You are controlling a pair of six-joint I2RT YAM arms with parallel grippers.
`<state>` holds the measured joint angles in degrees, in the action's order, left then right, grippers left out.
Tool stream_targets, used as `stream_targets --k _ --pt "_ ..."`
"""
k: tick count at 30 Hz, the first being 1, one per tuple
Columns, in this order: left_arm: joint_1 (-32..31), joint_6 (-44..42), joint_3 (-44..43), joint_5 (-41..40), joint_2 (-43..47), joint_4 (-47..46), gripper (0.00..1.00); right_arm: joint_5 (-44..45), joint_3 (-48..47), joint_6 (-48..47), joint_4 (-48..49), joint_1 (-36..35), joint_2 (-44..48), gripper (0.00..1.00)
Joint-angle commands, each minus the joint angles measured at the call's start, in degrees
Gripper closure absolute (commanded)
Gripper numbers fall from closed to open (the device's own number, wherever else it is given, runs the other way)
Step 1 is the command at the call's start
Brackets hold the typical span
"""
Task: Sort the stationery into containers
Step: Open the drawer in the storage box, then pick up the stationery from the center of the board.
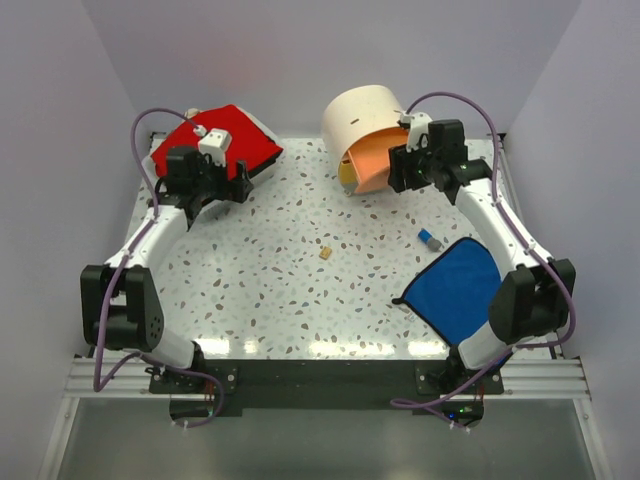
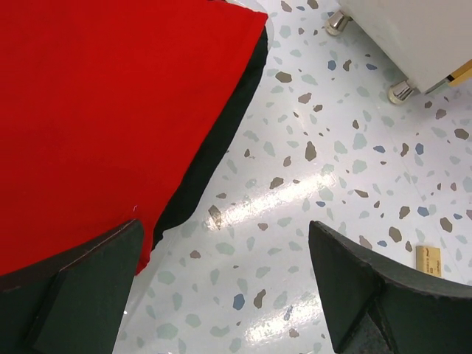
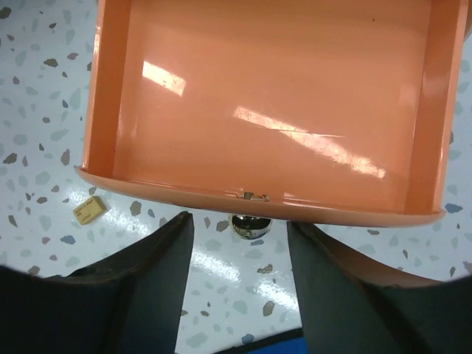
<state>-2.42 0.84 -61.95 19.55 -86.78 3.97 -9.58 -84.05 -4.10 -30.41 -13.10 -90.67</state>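
The cream drum stands at the back with its orange drawer pulled out; the part that shows is empty. My right gripper is open, its jaws either side of the drawer's metal knob without touching it. The white case with the red top lies at the back left. My left gripper is open and empty beside its edge. A tan cube and a blue-grey stub lie on the table. Pens, markers and tape rolls are out of view.
A flat blue cloth lies at the front right, by the right arm. A yellow drawer shows under the orange one. The drum's metal feet stand on the speckled table. The tan cube also shows in both wrist views.
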Motion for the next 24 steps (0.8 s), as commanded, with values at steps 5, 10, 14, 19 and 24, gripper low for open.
stream_targets --k 5,10,14,19,24 --pt "-0.3 -0.6 0.5 0.5 4.4 -1.6 0.02 0.1 -4.2 -4.0 -8.0 -0.2 3.7 0.29" --pt "-0.3 -0.6 2.1 0.3 6.7 -2.6 0.02 0.3 -3.2 -15.8 -18.3 0.9 10.0 0.29" --pt "-0.2 -2.1 3.5 -0.4 8.8 -2.5 0.01 -3.9 6.1 -31.7 -21.4 5.6 15.2 0.26" --pt "-0.1 -2.4 4.6 -0.6 10.2 -1.9 0.01 -5.1 13.0 -39.5 -21.4 9.4 12.9 0.3" --pt "0.3 -3.1 4.5 -0.8 10.7 -0.6 0.01 -4.6 15.3 -36.2 -13.0 9.9 6.8 0.31"
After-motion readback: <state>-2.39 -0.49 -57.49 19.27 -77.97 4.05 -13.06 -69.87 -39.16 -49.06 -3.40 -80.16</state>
